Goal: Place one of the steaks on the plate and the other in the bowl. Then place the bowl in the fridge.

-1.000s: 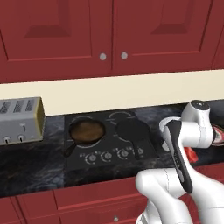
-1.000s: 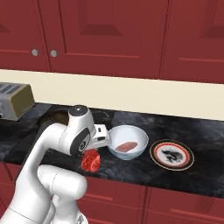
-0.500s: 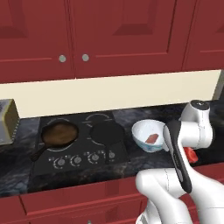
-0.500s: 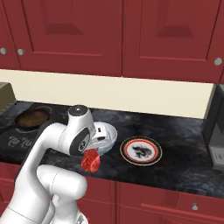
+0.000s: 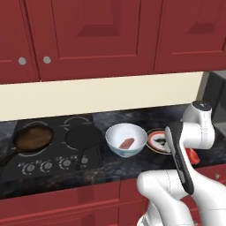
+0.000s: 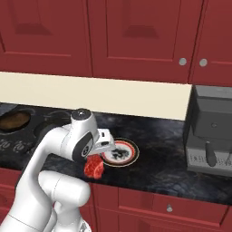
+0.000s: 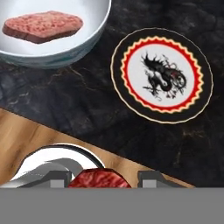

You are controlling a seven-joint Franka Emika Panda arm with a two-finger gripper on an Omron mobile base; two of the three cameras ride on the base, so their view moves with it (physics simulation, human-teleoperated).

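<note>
Over the front edge of the black counter (image 6: 163,149), the gripper (image 7: 99,178) pinches one red steak (image 6: 93,167) between its jaws, held clear of the surface. Plate (image 7: 162,75) with dragon motif lies flat just beyond, bare. Bowl (image 5: 126,139) sits beside the plate, toward the stovetop (image 5: 48,148); second steak (image 7: 43,26) lies inside it.

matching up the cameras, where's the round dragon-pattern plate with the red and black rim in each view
Left base view: the round dragon-pattern plate sits right of centre on the dark counter, partly behind the white arm.
Right base view: the plate lies near centre, just right of the gripper.
Hand view: the plate is upper right.
Shared landmark: the white bowl holding a steak, beside the plate in the left base and hand views.
</note>
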